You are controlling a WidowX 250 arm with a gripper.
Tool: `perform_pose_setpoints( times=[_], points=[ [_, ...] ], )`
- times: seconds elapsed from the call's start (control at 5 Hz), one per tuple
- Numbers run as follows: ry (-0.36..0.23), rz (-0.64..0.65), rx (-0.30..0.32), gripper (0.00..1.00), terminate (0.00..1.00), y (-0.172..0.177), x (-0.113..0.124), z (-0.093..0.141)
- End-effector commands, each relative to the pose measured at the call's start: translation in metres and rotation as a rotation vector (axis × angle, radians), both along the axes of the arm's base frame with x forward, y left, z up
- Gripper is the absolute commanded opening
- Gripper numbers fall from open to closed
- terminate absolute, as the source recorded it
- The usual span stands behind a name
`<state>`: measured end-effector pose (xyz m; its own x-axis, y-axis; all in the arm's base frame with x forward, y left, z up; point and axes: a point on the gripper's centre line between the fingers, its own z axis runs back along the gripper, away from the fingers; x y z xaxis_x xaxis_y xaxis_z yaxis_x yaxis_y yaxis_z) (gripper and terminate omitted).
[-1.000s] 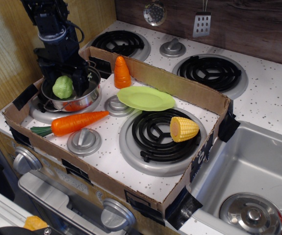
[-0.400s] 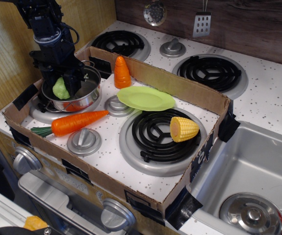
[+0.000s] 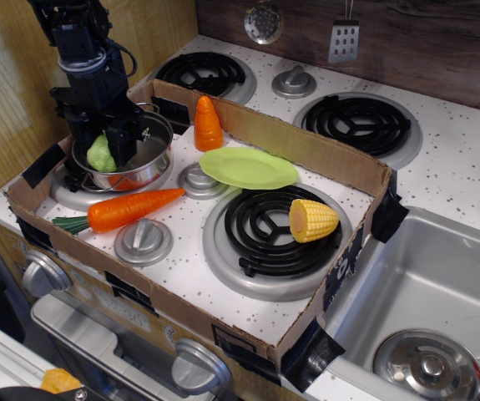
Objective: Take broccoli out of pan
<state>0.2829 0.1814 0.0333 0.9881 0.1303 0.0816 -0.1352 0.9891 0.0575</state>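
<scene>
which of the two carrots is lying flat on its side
The long carrot with green leaves, in front of the pan, lies flat. The short carrot behind the plate stands upright.

a white speckled toy stovetop (image 3: 465, 171) with black coil burners (image 3: 358, 123) fills the scene, backed by a dark wood-grain wall (image 3: 423, 42) where a strainer (image 3: 263, 22) and a spatula (image 3: 344, 38) hang. a light wood panel (image 3: 6, 92) stands at left. a steel sink (image 3: 440, 276) at right holds a round lid (image 3: 430, 366). a low cardboard frame (image 3: 306, 159), taped at what appear to be its corners, rings the front burners.
</scene>
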Motion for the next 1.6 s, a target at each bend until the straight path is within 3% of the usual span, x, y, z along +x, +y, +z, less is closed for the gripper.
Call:
perform_pose_setpoints(
  times=[0.0, 0.2, 0.4, 0.6, 1.0, 1.2, 1.4],
  points=[
    [-0.063, 0.016, 0.147, 0.0, 0.0, -0.012, 0.01, 0.069],
    [-0.06, 0.06, 0.167, 0.0, 0.0, -0.029, 0.005, 0.083],
    [-0.047, 0.131, 0.144, 0.0, 0.0, -0.057, 0.003, 0.091],
    [-0.072, 0.196, 0.139, 0.0, 0.0, -0.086, 0.0, 0.089],
    [-0.118, 0.324, 0.021, 0.0, 0.0, -0.131, -0.017, 0.05],
    [-0.132, 0.381, 0.035, 0.0, 0.0, -0.142, -0.026, 0.038],
    [-0.137, 0.404, 0.009, 0.0, 0.0, -0.145, -0.035, 0.027]
  ],
)
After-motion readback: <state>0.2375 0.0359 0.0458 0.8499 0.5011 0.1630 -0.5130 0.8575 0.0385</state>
